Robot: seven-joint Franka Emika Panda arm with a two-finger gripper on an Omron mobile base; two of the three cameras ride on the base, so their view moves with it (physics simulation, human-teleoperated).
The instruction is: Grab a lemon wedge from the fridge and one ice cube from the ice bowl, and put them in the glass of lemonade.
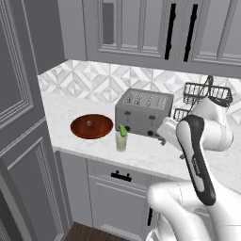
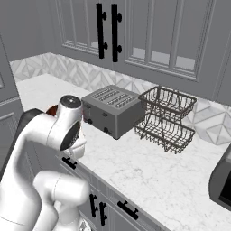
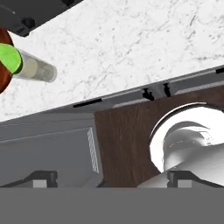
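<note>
Left base view: glass of lemonade (image 1: 121, 141) stands at counter (image 1: 66, 110) front edge, lemon wedge (image 1: 123, 129) already in it, poking above rim.
Ice bowl: ice bowl (image 1: 92, 126) sits just beside the glass at its 9 o'clock; ice cube (image 1: 88, 123) lies near bowl centre, not yet taken.
Toaster: toaster (image 1: 143, 112) close behind the glass, abt 1 o'clock from it.
Arm: folded high at 3–4 o'clock of left base view, wrist over counter edge, well apart from bowl.
Hand view: fingertips (image 3: 43, 178) low at frame bottom w/ wide gap, nothing between them — gripper (image 3: 113, 178) spread, empty. Glass at 10 o'clock, lying sideways in frame since cam is rolled.
Fridge: no part of it can be made out for sure.
Step (judged): wedge done; ice cube next.
Risk 1: reach to bowl passes glass & toaster — elbow or wrist could clip the glass, tip it off the edge.
Risk 2: cube tiny, likely slick; off-centre pinch could squirt it out or push it up the bowl wall.
Risk 3: fingers hitting the bowl rim could slide bowl into the glass.
</note>
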